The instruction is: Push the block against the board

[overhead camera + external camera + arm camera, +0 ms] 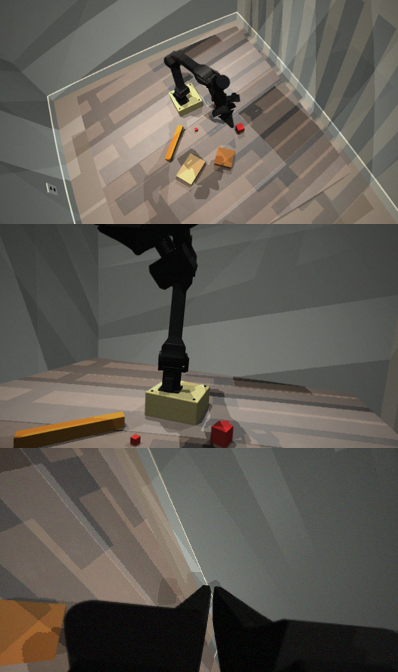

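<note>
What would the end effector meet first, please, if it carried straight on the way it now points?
Probably the foot of the wall: the shut end effector points at a slant toward where the floor meets it, though depth is unclear.

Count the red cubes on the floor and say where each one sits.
2. A larger red cube sits just beside the shut gripper. A tiny red cube lies between it and the orange board. Others may be hidden.

Floor [130, 130] carries board [174, 142], apparently square block [224, 157].
</note>
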### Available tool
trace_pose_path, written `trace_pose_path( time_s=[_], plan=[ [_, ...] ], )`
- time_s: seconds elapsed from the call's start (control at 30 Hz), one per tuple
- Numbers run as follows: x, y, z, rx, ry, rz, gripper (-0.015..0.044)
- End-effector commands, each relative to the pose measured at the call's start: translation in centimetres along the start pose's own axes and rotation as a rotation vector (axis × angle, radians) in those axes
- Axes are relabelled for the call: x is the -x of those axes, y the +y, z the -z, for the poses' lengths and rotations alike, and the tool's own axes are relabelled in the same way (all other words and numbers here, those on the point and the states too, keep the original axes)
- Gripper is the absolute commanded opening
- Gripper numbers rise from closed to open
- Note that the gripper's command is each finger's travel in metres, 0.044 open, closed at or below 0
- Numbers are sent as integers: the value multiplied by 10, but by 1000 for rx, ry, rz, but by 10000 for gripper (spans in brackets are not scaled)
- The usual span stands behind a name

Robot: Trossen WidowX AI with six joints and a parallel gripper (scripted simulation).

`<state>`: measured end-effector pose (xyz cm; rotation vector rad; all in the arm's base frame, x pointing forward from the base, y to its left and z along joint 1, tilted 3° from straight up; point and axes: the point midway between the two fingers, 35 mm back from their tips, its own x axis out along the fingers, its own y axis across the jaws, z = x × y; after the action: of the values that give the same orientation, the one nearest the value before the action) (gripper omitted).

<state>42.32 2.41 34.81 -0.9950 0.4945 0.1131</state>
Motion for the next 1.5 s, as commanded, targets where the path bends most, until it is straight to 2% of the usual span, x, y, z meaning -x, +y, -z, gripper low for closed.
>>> trace_pose_path(
  time_s=[0.0,0.23,0.47,0.7,0.97,1.13,1.3,1.47],
  plan=[
    [-26,26,33,39,83,-100,0],
    [-57,76,97,76,225,-290,0],
    [-69,128,162,80,349,-495,0],
    [-62,181,222,49,451,-710,0],
    [-34,238,276,-25,536,-956,0],
    [-31,243,280,-34,542,-977,0],
    [-55,283,301,-35,543,-976,0],
    [-56,286,303,-35,543,-976,0]
  ],
)
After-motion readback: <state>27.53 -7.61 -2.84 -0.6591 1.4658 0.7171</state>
